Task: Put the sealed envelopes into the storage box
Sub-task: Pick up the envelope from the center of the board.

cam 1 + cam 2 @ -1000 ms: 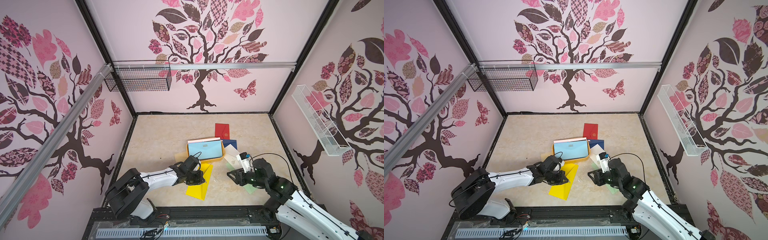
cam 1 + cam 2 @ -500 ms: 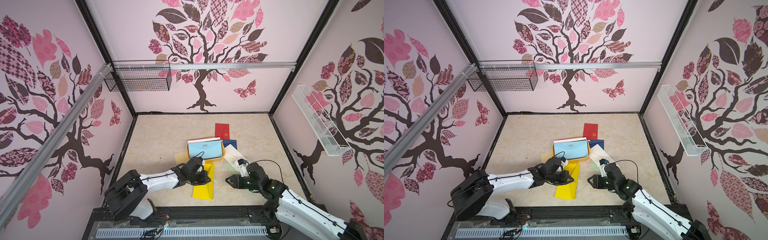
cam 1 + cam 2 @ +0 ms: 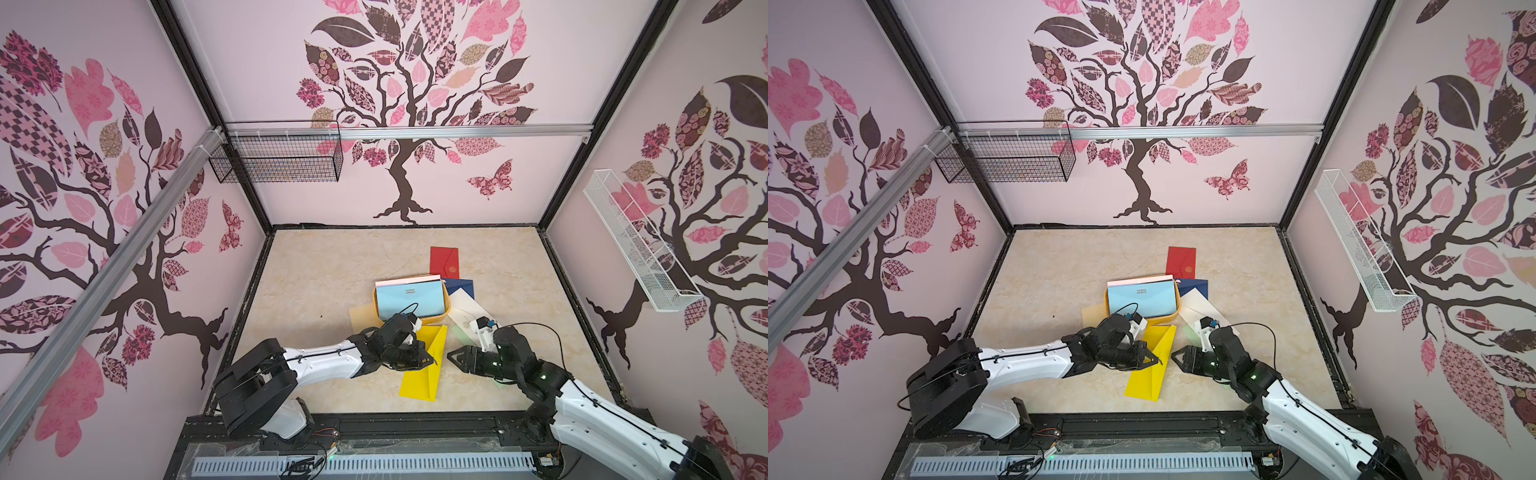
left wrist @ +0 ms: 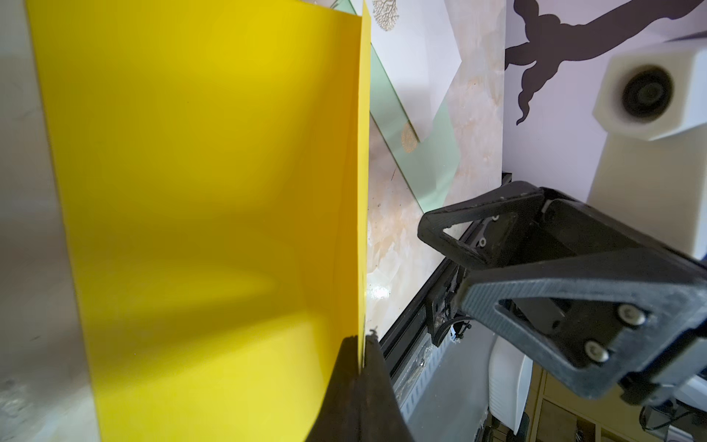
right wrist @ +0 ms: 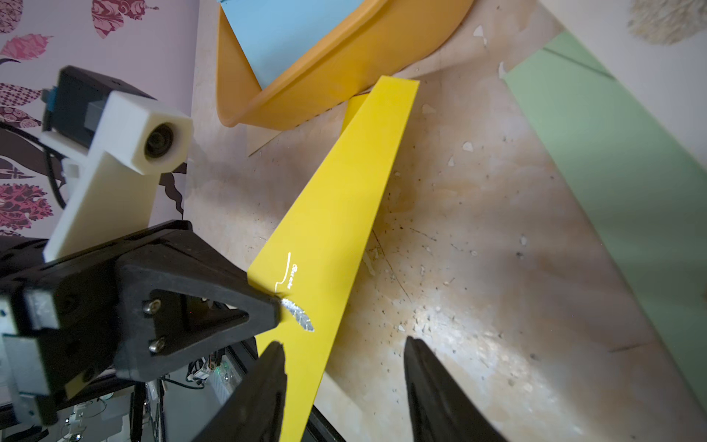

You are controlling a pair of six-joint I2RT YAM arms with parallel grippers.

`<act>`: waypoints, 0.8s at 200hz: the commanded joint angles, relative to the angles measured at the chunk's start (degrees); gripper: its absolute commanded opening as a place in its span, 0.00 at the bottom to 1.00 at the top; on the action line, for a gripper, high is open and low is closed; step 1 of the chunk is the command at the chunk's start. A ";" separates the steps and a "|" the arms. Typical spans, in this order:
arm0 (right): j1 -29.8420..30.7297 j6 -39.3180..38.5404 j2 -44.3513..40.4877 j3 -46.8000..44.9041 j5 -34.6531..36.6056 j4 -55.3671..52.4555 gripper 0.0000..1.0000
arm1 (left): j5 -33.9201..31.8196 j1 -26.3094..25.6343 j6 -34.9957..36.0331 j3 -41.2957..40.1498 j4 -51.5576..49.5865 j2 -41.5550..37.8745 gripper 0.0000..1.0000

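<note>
The yellow envelope (image 3: pixel 419 382) sits in front of the storage box (image 3: pixel 432 321), outside it, with its far end just beside the box's near wall. It is tilted steeply and bowed, with one long edge raised. The left gripper (image 3: pixel 432 360) is clenched on that raised edge. In the left wrist view the two black fingertips (image 4: pixel 350 367) press together with the yellow sheet (image 4: pixel 210 191) between them. From the right wrist view, the same envelope (image 5: pixel 336 214) shows a small silver feather emblem next to the left gripper (image 5: pixel 275 302).

The right gripper (image 5: pixel 344 348) is just beside the envelope, facing the left one. Its jaws stand apart and grasp nothing.

Inside the yellow-orange box lies a light blue envelope (image 3: pixel 409 299), and a pale pink edge (image 3: pixel 405 279) shows past it. Other envelopes lie on the marble-patterned tabletop (image 3: pixel 324 282):
- A red one (image 3: pixel 444 262) is beyond the box.
- A navy one (image 3: pixel 459 286) is at the box's far right corner.
- A white one (image 3: pixel 465 309) is alongside the box.
- A light green one (image 5: pixel 619 183) is partly under the white one.
- A tan one (image 3: pixel 360 316) pokes out from under the box's left side.
</note>
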 commanded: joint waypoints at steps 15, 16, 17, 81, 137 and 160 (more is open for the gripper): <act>-0.01 4.29 -0.36 -2.21 -0.50 6.47 0.56 | 0.20 -0.17 1.23 -0.24 3.12 0.23 0.00; -0.05 4.39 -0.29 -2.36 -0.54 6.72 0.56 | 0.20 -0.17 1.33 -0.25 3.19 0.34 0.00; -0.06 4.49 -0.21 -2.47 -0.56 6.97 0.56 | 0.20 -0.17 1.38 -0.31 3.27 0.44 0.00; -0.07 5.12 2.15 -4.02 -0.22 11.81 0.53 | 3.20 -0.08 1.24 -1.48 11.75 5.91 0.00; -0.03 6.78 2.00 -5.03 -0.75 14.63 0.50 | 3.41 0.00 0.90 -2.58 12.95 2.13 0.00; -0.08 6.78 1.95 -4.80 -0.93 14.25 0.53 | 2.64 0.27 0.76 -3.21 12.50 0.16 0.00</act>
